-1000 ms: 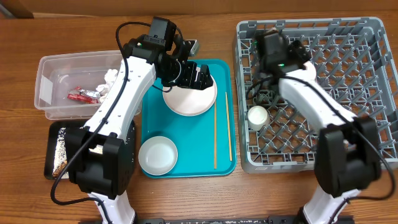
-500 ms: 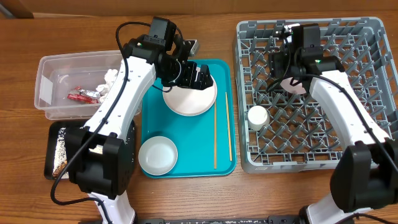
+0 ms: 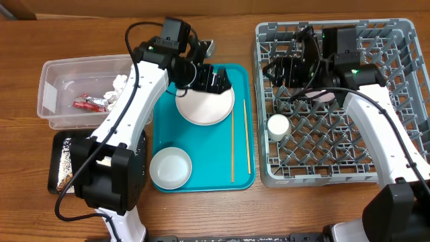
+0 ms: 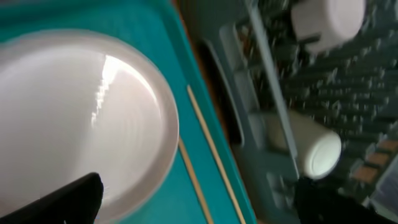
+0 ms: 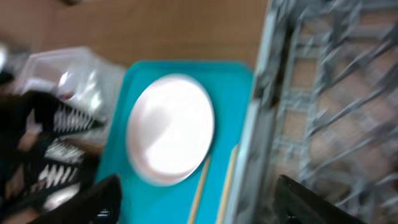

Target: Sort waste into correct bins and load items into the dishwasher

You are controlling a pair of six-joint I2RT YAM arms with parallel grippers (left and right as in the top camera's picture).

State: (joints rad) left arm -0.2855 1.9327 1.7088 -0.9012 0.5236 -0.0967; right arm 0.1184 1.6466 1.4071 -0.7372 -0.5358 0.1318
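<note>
Over the last second the right arm has lifted off the back-middle part of the large square grey plastic dish rack (image 3: 376, 134). Its wrist has swung to the rack's back-left corner, so the right end effector (image 5: 199, 186) now faces the teal serving tray (image 3: 161, 128). The left arm and all the dishes have stayed put.

The pale pink round plate (image 3: 205, 106) lies flat on the tray, right under the left end effector (image 3: 213, 81). That end effector hangs over the plate's far rim with its fingers spread wide and nothing in them. I cannot tell whether a fingertip touches the rim. Seen from the right end effector, the plate lies beyond the rack wall, well apart. Its fingers are also spread and empty.

The step in hand looks to be moving the left arm away toward the clear bin, leaving the plate. A flat plate offers only its rim, so in a later lift one finger should slip under the lip and the other press on top. The close should be firm, since the surface looks smooth and could slide. It should be lifted clear of the tray's raised edge before any sideways travel, then stood on edge between pegs. The right arm would do well to wait at the rack wall, because the two wrists are near each other.

The thin wooden chopsticks (image 3: 232, 149) lie on the tray between the two end effectors, just beside the plate. The white bowl (image 3: 170, 168) sits on the tray on the robot's side of the left end effector. The small white cup (image 3: 277, 126) rests among the pegs on the robot's side of the right one.
</note>
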